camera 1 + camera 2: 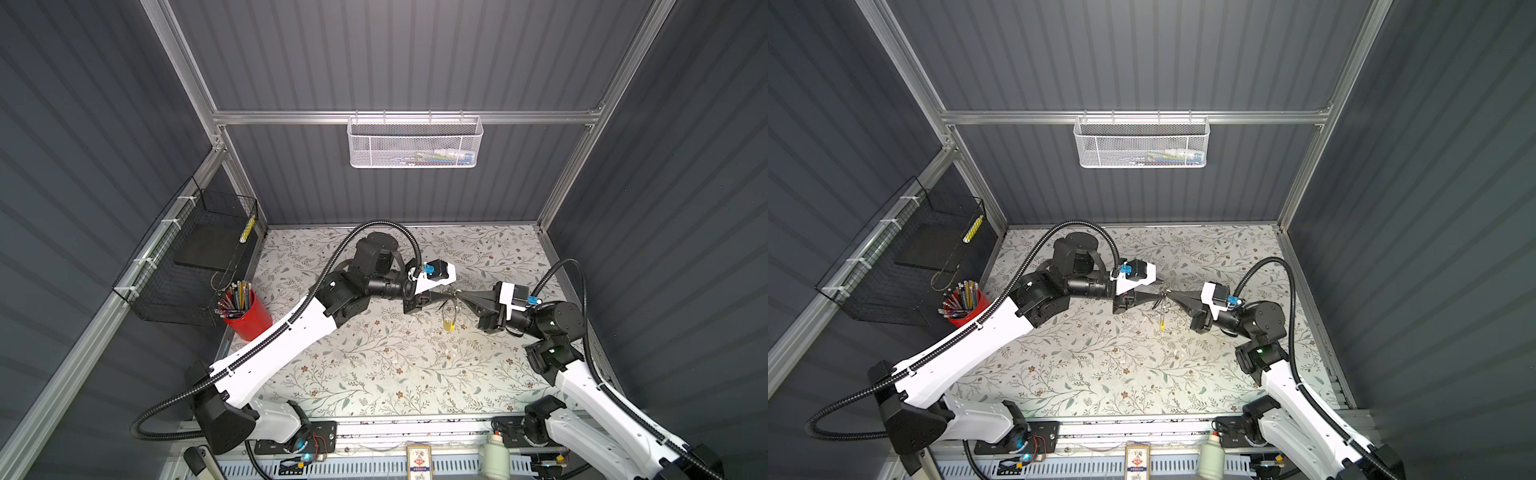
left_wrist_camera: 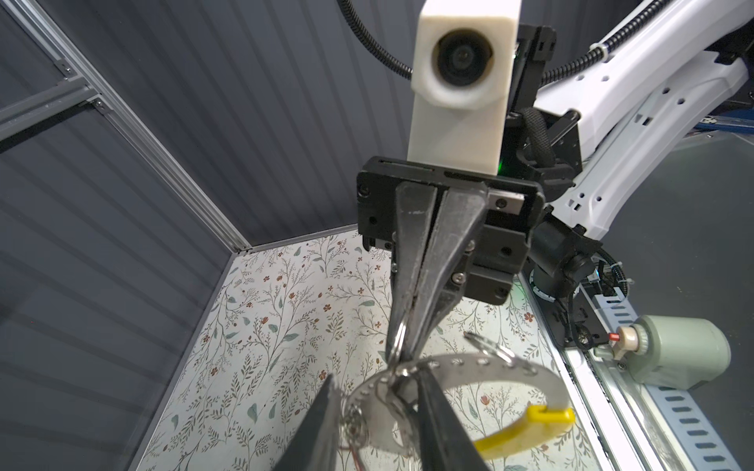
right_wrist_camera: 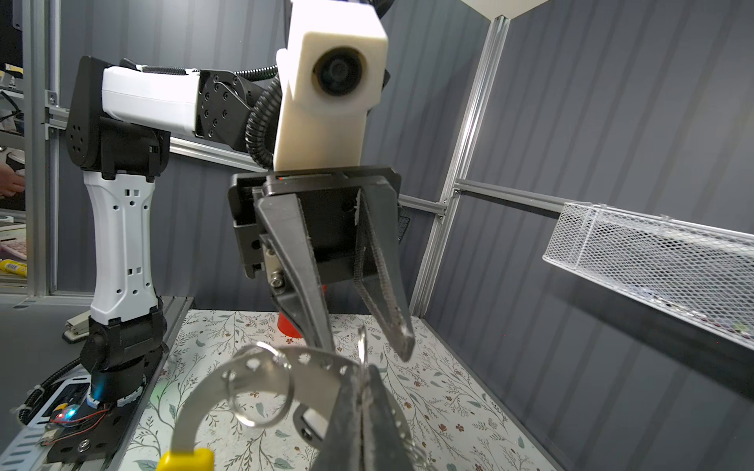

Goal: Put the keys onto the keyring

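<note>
The keyring (image 2: 469, 363), a grey perforated hoop with a yellow segment (image 2: 526, 432), hangs in the air above the floral table. My right gripper (image 3: 363, 379) is shut on the hoop's upper end, where a thin split ring stands up. A larger split ring (image 3: 261, 387) is threaded on the band. Of the keys, the black tag with a white insert (image 3: 314, 420) hangs just behind the band; the orange-red one I cannot make out. My left gripper (image 2: 373, 383) faces the right one tip to tip, its jaws apart and straddling the band. In both top views the tips meet mid-table (image 1: 454, 293) (image 1: 1164, 294).
A red cup of pencils (image 1: 249, 316) stands at the table's left edge beside a black wire basket (image 1: 199, 257). On the back wall hangs a white mesh basket (image 1: 415, 143). A pale bottle (image 1: 494, 455) stands on the front rail. The patterned table (image 1: 374, 374) lies below the grippers.
</note>
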`<action>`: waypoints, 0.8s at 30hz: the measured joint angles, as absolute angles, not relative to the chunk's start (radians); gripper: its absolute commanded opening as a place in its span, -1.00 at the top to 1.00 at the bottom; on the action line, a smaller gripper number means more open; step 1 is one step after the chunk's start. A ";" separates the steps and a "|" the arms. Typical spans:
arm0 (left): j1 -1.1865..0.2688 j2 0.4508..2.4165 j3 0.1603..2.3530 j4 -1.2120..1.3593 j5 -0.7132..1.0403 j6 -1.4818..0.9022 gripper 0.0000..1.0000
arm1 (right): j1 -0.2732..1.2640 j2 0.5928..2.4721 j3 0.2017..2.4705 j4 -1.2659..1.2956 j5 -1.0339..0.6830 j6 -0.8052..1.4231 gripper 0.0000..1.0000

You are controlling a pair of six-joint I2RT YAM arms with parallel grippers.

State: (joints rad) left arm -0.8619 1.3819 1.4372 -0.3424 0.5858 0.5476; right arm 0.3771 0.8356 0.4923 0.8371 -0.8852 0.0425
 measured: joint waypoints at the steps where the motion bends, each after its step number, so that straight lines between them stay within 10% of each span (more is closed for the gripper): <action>1: -0.862 1.383 1.437 -0.341 0.590 0.548 0.38 | 0.376 0.836 0.492 0.836 -0.889 0.042 1.00; 19: -0.857 1.386 1.439 -0.337 0.648 0.563 1.00 | 0.370 0.841 0.511 0.780 -0.925 0.033 1.00; 24: -0.857 1.386 1.440 -0.340 0.647 0.567 1.00 | 0.370 0.838 0.511 0.770 -0.918 0.021 0.64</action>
State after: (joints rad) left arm -0.8574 1.3865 1.4403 -0.3401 0.6472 0.5667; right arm 0.3698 0.8383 0.5110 0.7704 -0.9184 0.0212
